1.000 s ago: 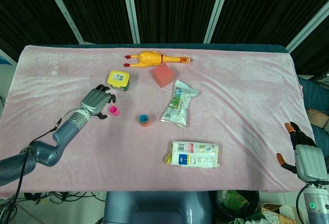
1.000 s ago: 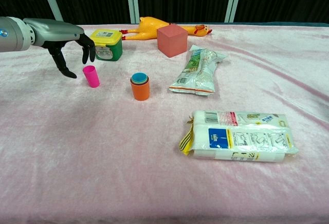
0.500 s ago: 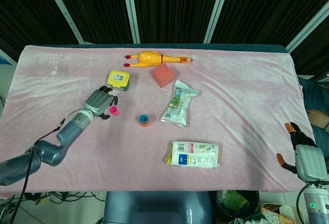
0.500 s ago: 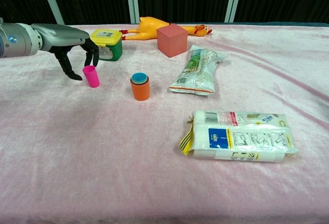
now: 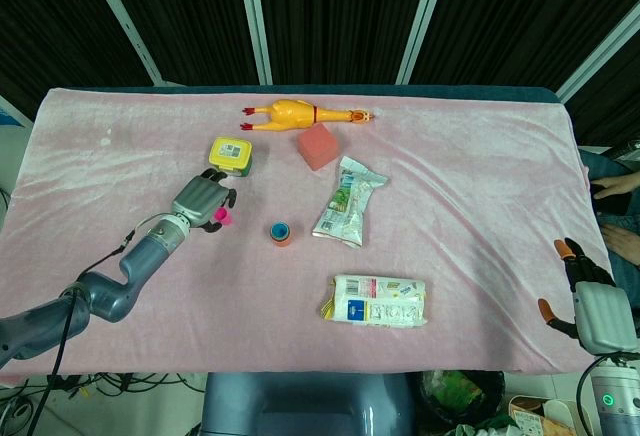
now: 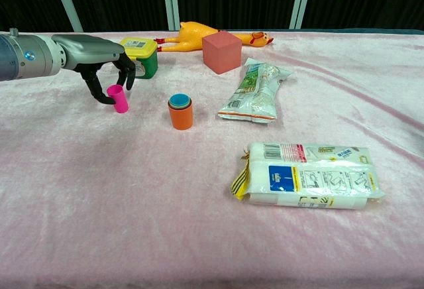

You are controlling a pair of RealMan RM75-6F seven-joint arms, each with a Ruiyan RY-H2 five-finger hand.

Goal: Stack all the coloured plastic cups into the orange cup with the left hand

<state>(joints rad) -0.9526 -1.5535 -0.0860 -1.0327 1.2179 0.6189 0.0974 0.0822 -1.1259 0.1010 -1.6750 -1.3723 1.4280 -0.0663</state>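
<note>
The orange cup [image 5: 281, 233] [image 6: 180, 115] stands upright mid-table with a blue cup nested inside it. To its left stands a small pink cup [image 5: 223, 217] [image 6: 120, 99], upright on the pink cloth. My left hand [image 5: 203, 199] [image 6: 99, 54] hovers over the pink cup. Its thumb is at the cup's left side and its curled fingers are above and behind the rim. I cannot see a firm grip. My right hand [image 5: 590, 301] hangs off the table's right front corner, fingers apart, holding nothing.
A yellow-lidded green tub [image 5: 231, 155] [image 6: 139, 56] sits just behind my left hand. A rubber chicken [image 5: 300, 114], a pink cube [image 5: 318, 146], a green snack bag [image 5: 346, 202] and a white packet [image 5: 378, 300] lie further right.
My left hand has moved right, from beside the pink cup to straddling it, with its fingers curling in. The cup has not moved. The right hand is still.
</note>
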